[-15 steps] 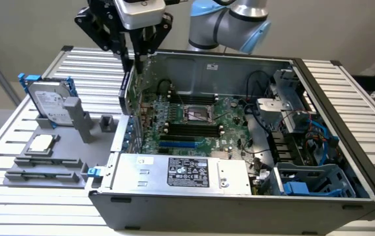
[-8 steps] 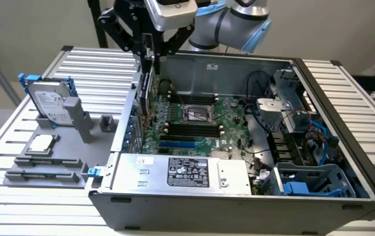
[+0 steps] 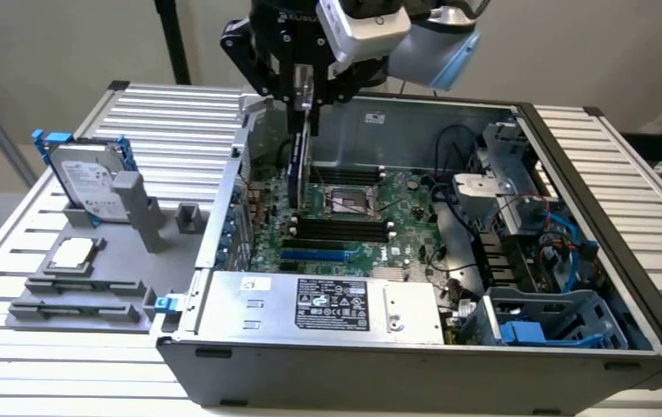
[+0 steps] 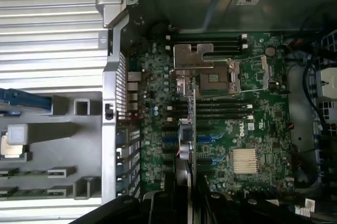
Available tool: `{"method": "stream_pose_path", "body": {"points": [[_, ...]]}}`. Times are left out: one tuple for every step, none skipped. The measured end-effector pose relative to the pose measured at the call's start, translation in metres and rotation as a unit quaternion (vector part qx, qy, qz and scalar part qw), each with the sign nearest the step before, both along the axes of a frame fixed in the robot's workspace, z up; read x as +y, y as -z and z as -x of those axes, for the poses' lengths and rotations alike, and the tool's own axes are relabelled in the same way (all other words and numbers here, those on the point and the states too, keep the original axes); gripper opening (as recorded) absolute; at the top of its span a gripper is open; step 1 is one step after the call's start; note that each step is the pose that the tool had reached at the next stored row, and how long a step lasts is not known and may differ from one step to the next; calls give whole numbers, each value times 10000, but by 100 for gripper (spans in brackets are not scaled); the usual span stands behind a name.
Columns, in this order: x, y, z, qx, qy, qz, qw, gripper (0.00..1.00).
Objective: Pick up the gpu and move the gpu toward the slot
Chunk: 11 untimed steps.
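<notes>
The pincer (image 4: 184, 195) is clenched on the gpu (image 4: 187, 124), holding it edge-down above the motherboard (image 4: 253, 134) inside the open computer case (image 3: 424, 365), apparently to meet its slot.

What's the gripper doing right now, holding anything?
Gripper: shut on the thin dark circuit-board gpu card, held on edge above the motherboard inside the open computer case.

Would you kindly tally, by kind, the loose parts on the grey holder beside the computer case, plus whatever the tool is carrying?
Hard drive with blue rails, upright in the holder: 1
CPU chip, flat on the holder: 1
gpu, held edge-down by the tool above the motherboard: 1
Memory stick, in the holder: 2
Total: 5
</notes>
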State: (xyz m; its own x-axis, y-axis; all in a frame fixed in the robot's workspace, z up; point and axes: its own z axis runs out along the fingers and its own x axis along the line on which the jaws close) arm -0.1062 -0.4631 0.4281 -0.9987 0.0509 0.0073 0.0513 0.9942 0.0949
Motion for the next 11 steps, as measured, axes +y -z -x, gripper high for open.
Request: {"method": "stream_pose_path", "body": {"points": [[0,8,-45,9,0,6,10000,26],[1,18,-94,18,0,13,10000,26],[1,27,-139,26,0,20,10000,26],[2,35,-184,34,0,27,10000,26],[2,42,-229,42,0,36,10000,26],[3,51,-275,48,0,46,10000,26],[5,57,-317,54,0,59,10000,26],[7,63,-358,60,0,78,10000,26],[10,69,-397,65,0,98,9999,26],[12,75,-437,70,1,119,9999,26],[15,81,-475,75,0,139,9999,26]]}}
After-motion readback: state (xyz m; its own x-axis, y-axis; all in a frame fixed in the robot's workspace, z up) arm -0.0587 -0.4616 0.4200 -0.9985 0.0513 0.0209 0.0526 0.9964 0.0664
